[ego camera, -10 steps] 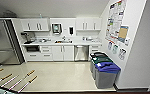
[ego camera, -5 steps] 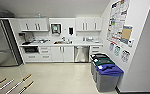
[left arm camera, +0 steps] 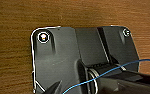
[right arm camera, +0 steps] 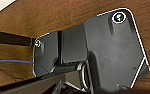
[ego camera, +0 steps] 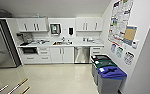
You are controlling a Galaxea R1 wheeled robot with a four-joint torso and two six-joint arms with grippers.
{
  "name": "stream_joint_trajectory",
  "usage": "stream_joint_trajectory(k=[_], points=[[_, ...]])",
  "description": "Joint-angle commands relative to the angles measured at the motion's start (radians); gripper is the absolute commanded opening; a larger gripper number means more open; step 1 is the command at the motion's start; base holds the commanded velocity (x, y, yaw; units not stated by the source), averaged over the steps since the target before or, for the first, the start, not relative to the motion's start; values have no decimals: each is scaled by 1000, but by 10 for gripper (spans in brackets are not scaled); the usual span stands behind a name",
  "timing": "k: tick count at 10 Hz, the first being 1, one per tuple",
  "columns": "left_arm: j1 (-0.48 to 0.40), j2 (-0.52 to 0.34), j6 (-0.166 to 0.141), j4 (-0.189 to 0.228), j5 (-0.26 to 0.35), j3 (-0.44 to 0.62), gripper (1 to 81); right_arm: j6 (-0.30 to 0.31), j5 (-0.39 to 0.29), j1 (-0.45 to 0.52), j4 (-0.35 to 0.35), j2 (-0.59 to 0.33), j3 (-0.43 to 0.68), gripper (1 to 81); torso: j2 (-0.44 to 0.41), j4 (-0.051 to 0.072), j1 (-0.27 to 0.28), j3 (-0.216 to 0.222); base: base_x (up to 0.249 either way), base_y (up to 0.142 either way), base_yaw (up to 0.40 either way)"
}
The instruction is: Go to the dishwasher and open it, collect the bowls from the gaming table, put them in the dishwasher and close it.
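Kitchenette seen from the head camera. The dishwasher, a grey stainless-steel under-counter unit with a horizontal bar handle near its top edge, stands closed in the run of white base cabinets, just right of the double doors below the sink and left of a narrow stack of drawers. White wall cabinets hang above the countertop; a paper-towel dispenser and a dark soap dispenser are mounted between them. A stainless refrigerator occupies the left side. Along the right wall stand three bins in a row: a black-lidded one nearest the counter, a green-lidded one and a blue-lidded one nearest the camera. Posters cover the wall above them. The pale glossy floor is partly hidden by the gaming table's rods at lower left. Both wrist cameras face brown wood-grain surfaces behind the robot's own dark plate; whether either gripper's jaws are wide or narrow cannot be told.
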Motion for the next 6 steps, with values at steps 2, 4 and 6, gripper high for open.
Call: stream_joint_trajectory(k=[2, 4, 6], points=[[-49, -15, 4, -1, 51, 5, 811, 3, -50, 43, 10, -12, 13, 811, 0, 0, 0, 0, 192, 0, 0], [-49, -15, 4, -1, 51, 5, 811, 3, -50, 43, 9, -7, 14, 811, 0, 0, 0, 0, 191, 0, 0], [-49, -17, 4, -3, 51, 4, 811, 3, -50, 46, 6, -6, 10, 811, 0, 0, 0, 0, 191, 0, 0]])
